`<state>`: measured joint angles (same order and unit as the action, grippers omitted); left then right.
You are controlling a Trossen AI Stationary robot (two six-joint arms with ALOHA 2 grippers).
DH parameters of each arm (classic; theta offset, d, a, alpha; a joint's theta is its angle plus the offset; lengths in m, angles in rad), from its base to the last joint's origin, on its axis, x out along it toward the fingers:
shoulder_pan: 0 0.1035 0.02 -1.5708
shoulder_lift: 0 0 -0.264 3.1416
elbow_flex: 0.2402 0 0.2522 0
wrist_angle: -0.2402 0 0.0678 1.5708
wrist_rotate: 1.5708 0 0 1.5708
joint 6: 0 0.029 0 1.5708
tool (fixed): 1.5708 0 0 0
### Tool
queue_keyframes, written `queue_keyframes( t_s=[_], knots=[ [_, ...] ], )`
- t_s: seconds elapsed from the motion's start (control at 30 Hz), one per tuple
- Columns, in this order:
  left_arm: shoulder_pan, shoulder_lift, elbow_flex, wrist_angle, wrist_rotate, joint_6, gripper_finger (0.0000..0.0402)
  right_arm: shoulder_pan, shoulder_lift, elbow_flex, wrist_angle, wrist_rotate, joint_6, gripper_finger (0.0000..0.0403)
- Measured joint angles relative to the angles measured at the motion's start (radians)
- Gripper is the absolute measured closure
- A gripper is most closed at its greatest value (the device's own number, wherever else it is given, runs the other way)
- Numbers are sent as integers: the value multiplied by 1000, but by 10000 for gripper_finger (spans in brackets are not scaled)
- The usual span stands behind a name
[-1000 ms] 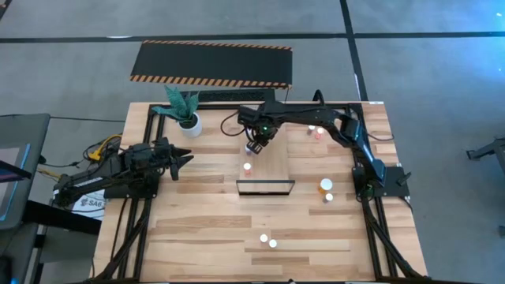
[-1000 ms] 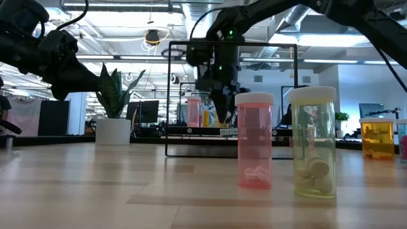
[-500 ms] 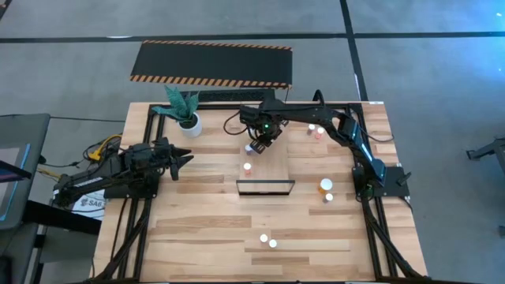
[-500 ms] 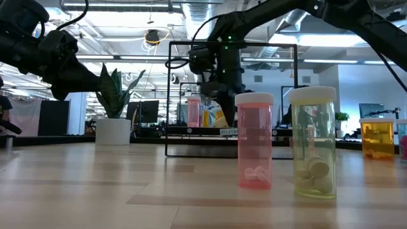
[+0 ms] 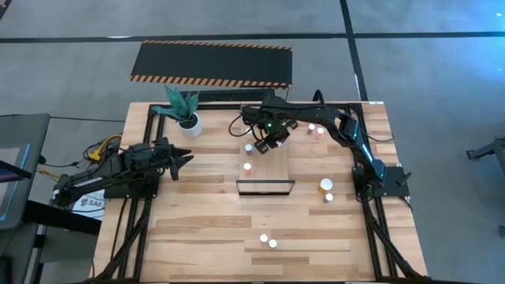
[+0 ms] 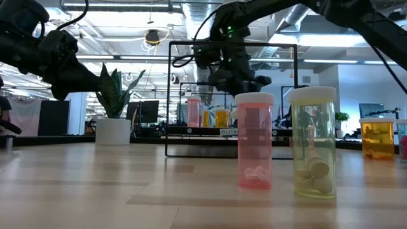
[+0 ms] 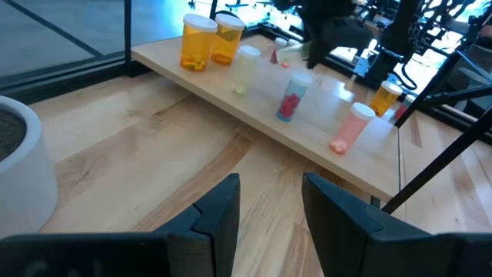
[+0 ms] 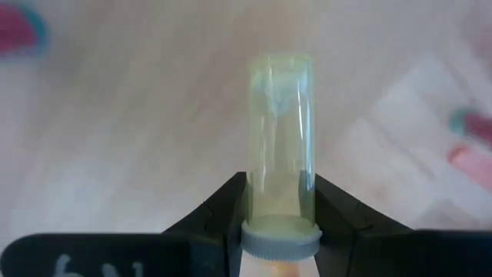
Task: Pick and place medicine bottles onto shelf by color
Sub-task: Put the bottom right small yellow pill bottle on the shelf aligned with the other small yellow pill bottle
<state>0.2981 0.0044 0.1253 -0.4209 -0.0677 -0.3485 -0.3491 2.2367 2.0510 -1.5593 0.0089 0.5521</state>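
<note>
A small, clear, yellowish plastic medicine bottle with a white cap is sitting pinched between the right gripper's two dark fingers.

From above, that gripper is hanging over the far end of the long, smooth, pale wood shelf. The left gripper is waiting near the table's left side, its fingers partly apart and holding nothing.

From table height, the right gripper is hanging within the outline of the shelf's dark wire frame.

From the left wrist, round bottles are standing on the shelf.

From the right wrist, the held bottle's long side is pointing straight away from the fingers, cap nearest them.
</note>
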Motion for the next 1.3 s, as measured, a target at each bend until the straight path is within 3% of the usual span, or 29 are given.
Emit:
queue_keyframes(
  t_s=[0.27,0.77,1.03,1.3],
  knots=[
    [0,0,0,0,0,0,274,2,-125,-174,-7,-67,115,271],
    [0,0,0,0,0,0,274,-43,-446,-695,-2,-207,271,273],
    [0,0,0,0,0,0,274,-93,-537,-950,105,-349,180,271],
    [0,0,0,0,0,0,274,-204,-530,-1098,123,-365,39,276]
  ],
)
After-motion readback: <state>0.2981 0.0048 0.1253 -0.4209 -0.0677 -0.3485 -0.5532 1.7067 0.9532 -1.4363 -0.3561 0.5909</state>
